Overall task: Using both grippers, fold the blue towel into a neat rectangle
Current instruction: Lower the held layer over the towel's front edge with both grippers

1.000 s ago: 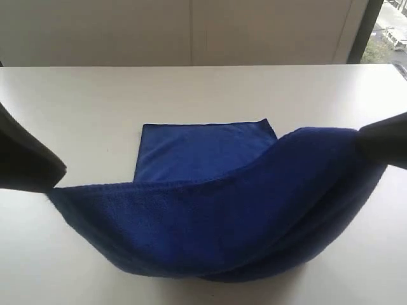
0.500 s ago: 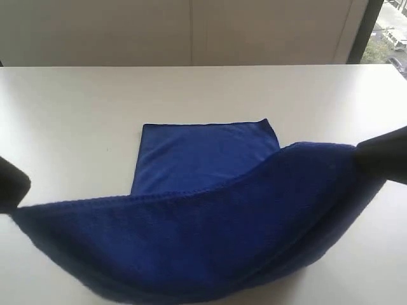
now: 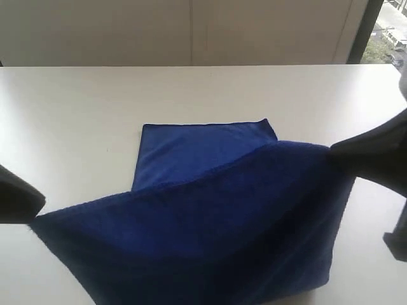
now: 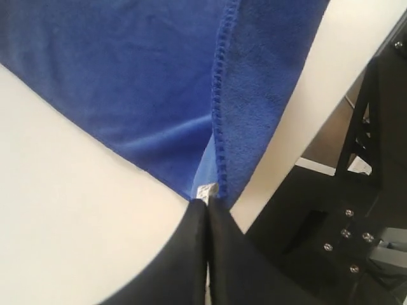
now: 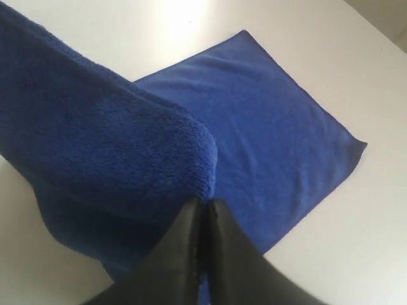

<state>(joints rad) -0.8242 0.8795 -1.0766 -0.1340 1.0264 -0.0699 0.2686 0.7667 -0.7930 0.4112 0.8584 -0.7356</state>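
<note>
Blue towel (image 3: 210, 235): far half lies flat mid-surface (image 3: 76, 108), near edge held up, left hand (image 3: 30, 204) and right hand (image 3: 336, 152) each clamped tight on a corner. Earlier sag gone, edge now taut; likely ready to lay over.

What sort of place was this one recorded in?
Probably an indoor lab or office room: a plain white table with the blue towel on it, a bare pale wall behind, and a window showing what looks like a street outside.
</note>
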